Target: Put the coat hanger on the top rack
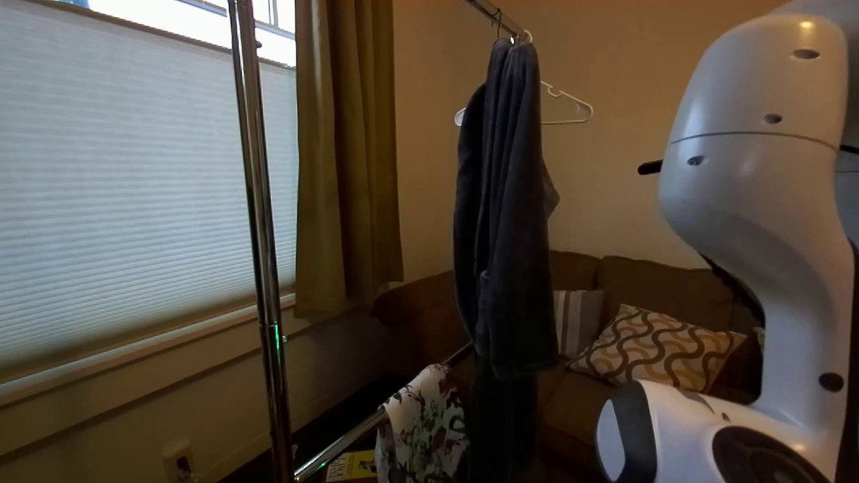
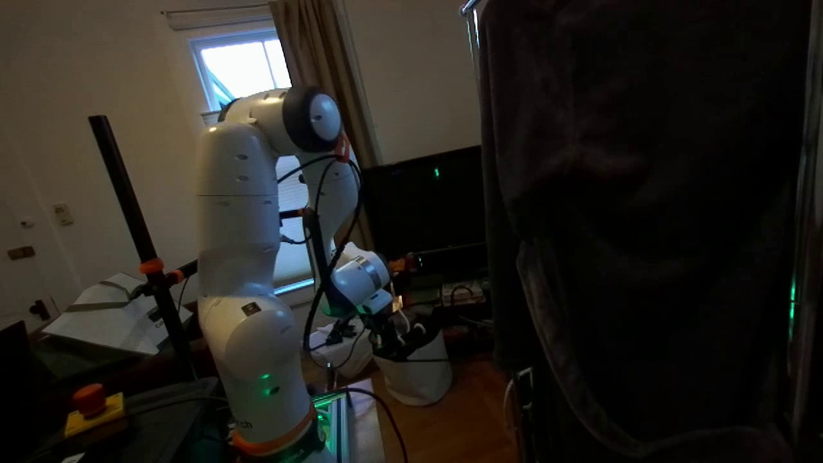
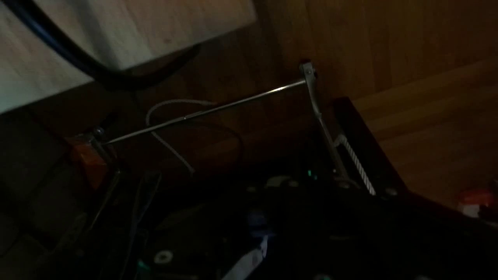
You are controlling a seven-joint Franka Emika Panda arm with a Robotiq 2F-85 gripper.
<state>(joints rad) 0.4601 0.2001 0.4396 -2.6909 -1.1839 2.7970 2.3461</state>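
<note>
The room is dim, with a blind (image 1: 134,201), a curtain (image 1: 349,154) and a sofa (image 1: 637,278) behind the clothes stand (image 1: 260,201). A dark robe (image 1: 507,201) hangs from the top rack (image 1: 483,8); a white hanger (image 1: 567,122) shows behind the robe, below the top rack. A floral cloth (image 1: 423,416) lies over the lower rail (image 1: 342,444). In an exterior view the arm (image 2: 238,257) bends down, its pincer (image 2: 384,339) at the mouth of a white basket (image 2: 418,379), whether inside or in front I can't tell. The pincer is nearly closed, most likely pinching something; the wrist view is very dark there, with a pale strip (image 3: 249,261) showing.
</note>
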